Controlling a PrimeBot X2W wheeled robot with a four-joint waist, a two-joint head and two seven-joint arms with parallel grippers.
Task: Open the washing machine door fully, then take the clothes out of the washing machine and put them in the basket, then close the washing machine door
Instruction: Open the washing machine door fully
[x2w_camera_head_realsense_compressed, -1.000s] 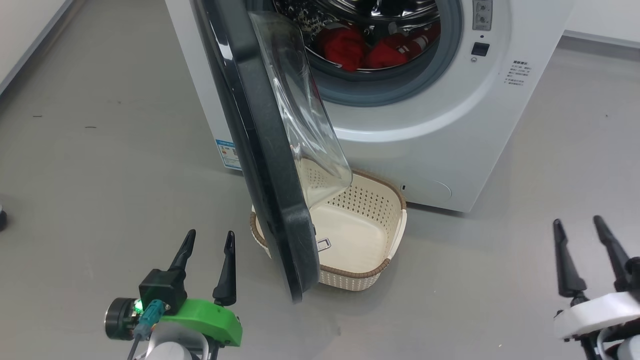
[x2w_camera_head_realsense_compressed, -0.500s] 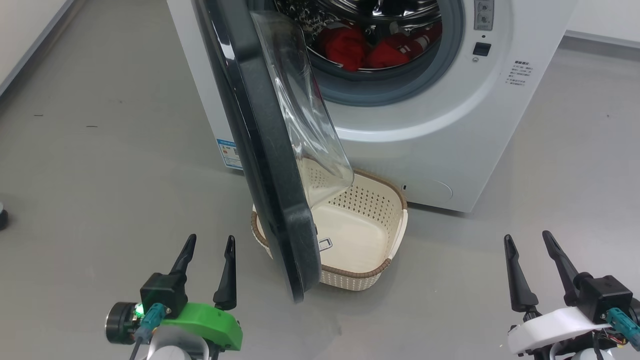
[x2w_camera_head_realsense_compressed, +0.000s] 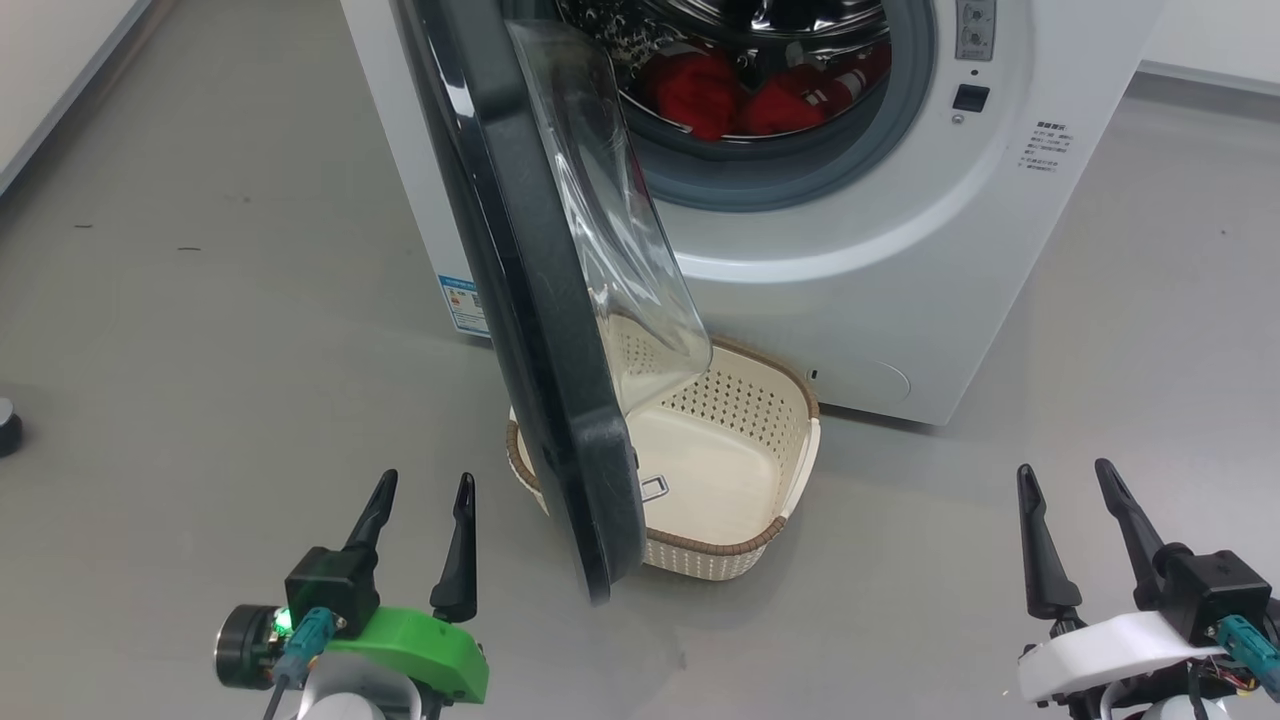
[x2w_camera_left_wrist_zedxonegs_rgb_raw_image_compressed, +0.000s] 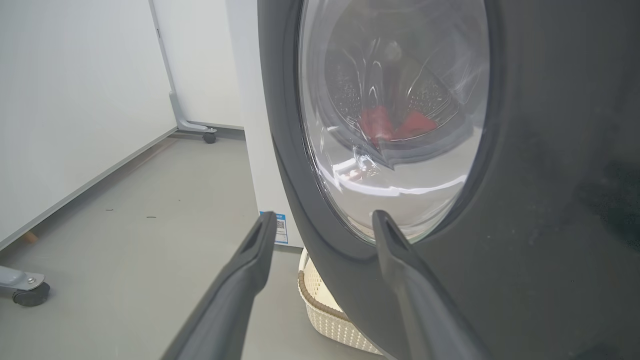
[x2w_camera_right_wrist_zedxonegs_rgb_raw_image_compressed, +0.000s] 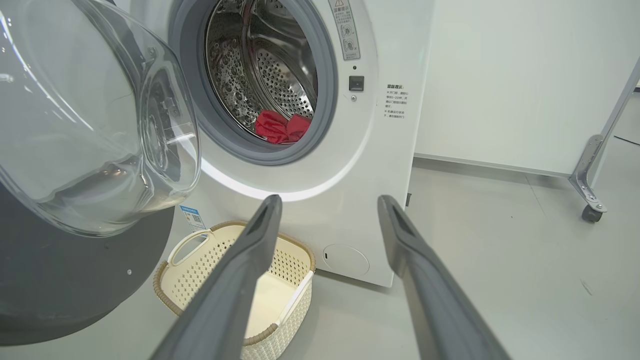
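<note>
Head view: one washing machine (x2w_camera_head_realsense_compressed: 900, 250) is standing with its one door (x2w_camera_head_realsense_compressed: 540, 330) hanging partly open above one basket (x2w_camera_head_realsense_compressed: 720, 548) on the floor (x2w_camera_head_realsense_compressed: 200, 350). The clothes (x2w_camera_head_realsense_compressed: 745, 95), seemingly two red pieces, are lying inside the machine. The left gripper (x2w_camera_head_realsense_compressed: 427, 480) and right gripper (x2w_camera_head_realsense_compressed: 1064, 468) are hovering low, jaws spread, holding nothing.

Left wrist view: two fingers (x2w_camera_left_wrist_zedxonegs_rgb_raw_image_compressed: 245, 270) are pointing toward the door's outer face.

Right wrist view: the basket is sitting empty just before the machine.

Head view steeply downward; wrist views low, forward; basket (x2w_camera_head_realsense_compressed: 705, 468) shared
</note>
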